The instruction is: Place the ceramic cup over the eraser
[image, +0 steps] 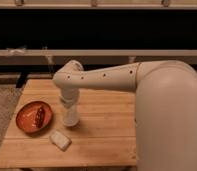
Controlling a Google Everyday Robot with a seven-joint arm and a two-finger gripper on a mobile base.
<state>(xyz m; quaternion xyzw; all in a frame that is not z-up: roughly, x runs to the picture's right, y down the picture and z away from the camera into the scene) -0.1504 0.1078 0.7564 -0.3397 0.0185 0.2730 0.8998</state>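
We see a wooden slatted table (pixel 107 145) filling the lower middle of the frame, with a dark shelf wall across the top. The robot's large white arm (pixel 117 77) reaches in from the right side of the frame, bends at an elbow in the centre-left, and points straight down over the table.

At the lower end of that arm is the gripper (pixel 70 111), just left of the middle of the frame and well above the tabletop. Directly below it, and merging with it in colour, stands the plain white tapered ceramic cup (pixel 70 118), upright with its bottom edge at or very near the table surface. The jaws stand open; we cannot tell whether they are in contact with the cup.

The small black eraser is not visible anywhere to us; we cannot tell whether it sits under the cup.

To the left of the cup, near the table's left edge, lies a round orange-red plate (pixel 27 120) with a dark elongated item (pixel 40 116) resting on it. The plate's right rim is just beside the cup. Below and slightly left of the cup, toward the front of the table, lies a pale flat rectangular slab (pixel 60 140), turned at an angle and apart from both cup and plate.
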